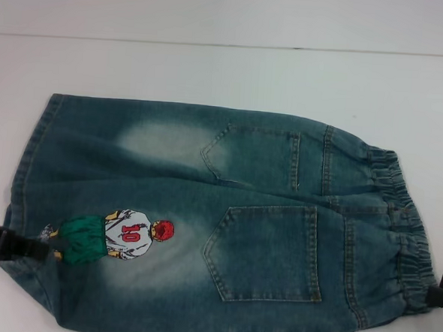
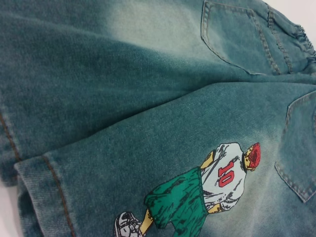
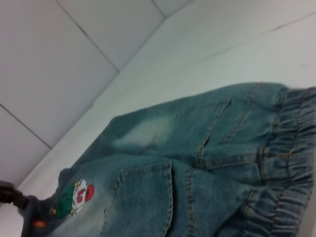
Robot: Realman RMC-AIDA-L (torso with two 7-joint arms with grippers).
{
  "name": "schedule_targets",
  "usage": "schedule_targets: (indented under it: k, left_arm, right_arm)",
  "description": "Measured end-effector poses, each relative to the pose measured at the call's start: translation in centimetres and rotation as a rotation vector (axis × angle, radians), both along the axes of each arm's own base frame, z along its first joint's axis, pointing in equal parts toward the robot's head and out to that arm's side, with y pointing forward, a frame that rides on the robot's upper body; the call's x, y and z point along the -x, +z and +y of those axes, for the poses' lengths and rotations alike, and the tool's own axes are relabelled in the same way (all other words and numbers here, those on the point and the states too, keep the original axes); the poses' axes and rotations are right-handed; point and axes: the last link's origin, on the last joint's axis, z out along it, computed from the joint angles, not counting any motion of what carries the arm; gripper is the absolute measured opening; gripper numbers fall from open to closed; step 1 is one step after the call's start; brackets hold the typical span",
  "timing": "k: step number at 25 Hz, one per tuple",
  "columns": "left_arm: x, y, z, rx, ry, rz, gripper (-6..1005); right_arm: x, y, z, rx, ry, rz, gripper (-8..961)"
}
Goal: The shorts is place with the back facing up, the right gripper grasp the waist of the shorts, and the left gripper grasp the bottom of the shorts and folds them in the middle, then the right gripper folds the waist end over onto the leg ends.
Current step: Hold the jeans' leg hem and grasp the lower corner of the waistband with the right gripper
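Note:
Blue denim shorts (image 1: 225, 226) lie back up on the white table, both back pockets showing. The elastic waist (image 1: 401, 237) is at the right and the leg hems (image 1: 26, 169) are at the left. A cartoon player print (image 1: 123, 237) sits on the near leg, which overlaps the far leg a little along the middle. My left gripper (image 1: 47, 247) is shut on the near leg's hem, one black finger lying across the denim. At the near corner of the waistband, my right gripper (image 1: 441, 294) shows only as a small dark part. The left wrist view looks close over the shorts (image 2: 148, 113) and the print (image 2: 197, 192).
The white table (image 1: 212, 75) stretches beyond the shorts to a wall seam at the back. In the right wrist view the waist (image 3: 291, 163) is close, the print (image 3: 79, 195) is farther off, and the left gripper (image 3: 11, 195) is dark at the far hem.

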Motion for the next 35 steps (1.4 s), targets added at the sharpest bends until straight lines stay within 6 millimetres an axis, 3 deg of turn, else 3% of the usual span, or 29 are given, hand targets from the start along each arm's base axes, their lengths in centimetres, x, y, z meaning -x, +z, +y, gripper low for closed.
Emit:
schedule_targets:
  k: [17, 35]
  left_arm:
    - [-0.10, 0.01, 0.17, -0.003, -0.004, 0.001, 46]
    - [0.01, -0.13, 0.31, -0.005, -0.004, 0.005, 47]
  right_arm:
    - [-0.09, -0.77, -0.18, 0.035, -0.010, -0.013, 628]
    - [-0.12, -0.65, -0.22, 0.030, -0.020, -0.005, 623]
